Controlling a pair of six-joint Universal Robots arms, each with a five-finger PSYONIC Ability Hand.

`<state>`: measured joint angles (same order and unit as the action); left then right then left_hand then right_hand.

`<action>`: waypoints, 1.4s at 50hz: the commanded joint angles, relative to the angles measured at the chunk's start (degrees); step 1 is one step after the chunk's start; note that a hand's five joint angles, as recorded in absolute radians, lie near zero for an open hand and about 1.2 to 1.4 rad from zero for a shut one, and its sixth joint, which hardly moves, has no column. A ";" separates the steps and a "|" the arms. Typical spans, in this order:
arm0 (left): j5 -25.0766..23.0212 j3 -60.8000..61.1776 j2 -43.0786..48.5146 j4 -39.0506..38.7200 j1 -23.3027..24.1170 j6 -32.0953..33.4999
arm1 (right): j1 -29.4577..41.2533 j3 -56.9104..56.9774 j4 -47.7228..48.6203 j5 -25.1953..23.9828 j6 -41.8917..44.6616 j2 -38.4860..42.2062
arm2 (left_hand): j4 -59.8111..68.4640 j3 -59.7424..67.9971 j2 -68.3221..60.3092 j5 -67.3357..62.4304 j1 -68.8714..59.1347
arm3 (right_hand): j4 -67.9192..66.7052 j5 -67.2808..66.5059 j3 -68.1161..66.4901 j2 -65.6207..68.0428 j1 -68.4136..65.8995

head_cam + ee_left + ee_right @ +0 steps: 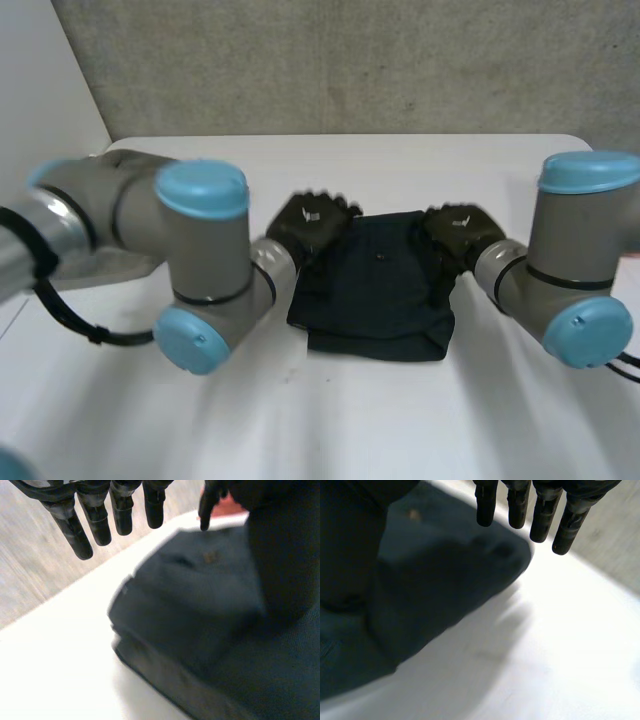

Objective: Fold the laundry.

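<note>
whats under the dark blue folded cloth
The white table shows around the dark blue folded cloth, so it lies there; anything beneath it or between its layers is covered.

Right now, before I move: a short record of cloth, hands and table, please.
cloth: dark, looks folded, lying flat mid-table
left hand: open, fingers straight, at the cloth's far left corner
right hand: open, fingers straight, at the cloth's far right corner
table: white
</note>
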<state>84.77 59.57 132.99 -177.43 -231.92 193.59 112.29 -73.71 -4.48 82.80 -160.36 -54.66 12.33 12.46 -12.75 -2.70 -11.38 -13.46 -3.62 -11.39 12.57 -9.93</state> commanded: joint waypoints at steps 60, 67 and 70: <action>-17.88 3.45 -17.07 11.05 -6.71 -2.61 | 10.05 -14.72 32.69 5.00 6.12 3.33 | -0.26 -0.39 0.68 0.63 -0.69 | -61.50 -61.34 -63.57 62.39 -65.02; -17.88 3.54 -17.42 11.05 -6.79 -2.69 | 3.82 -12.07 31.47 4.39 6.64 2.72 | -0.10 -0.22 0.52 0.46 -0.85 | -66.54 -66.38 -68.61 67.43 -70.07; -17.88 3.63 -17.42 11.05 -6.79 -2.61 | -0.04 -10.41 29.36 3.68 8.48 2.63 | -0.10 -0.22 0.52 0.46 -0.85 | -66.54 -66.38 -68.61 67.43 -70.07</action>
<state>66.89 63.11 115.68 -166.37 -238.65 190.96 118.57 -86.21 27.35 87.49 -153.82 -51.61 12.33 12.46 -12.71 -2.70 -11.33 -65.48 -50.59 -65.04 67.26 -52.89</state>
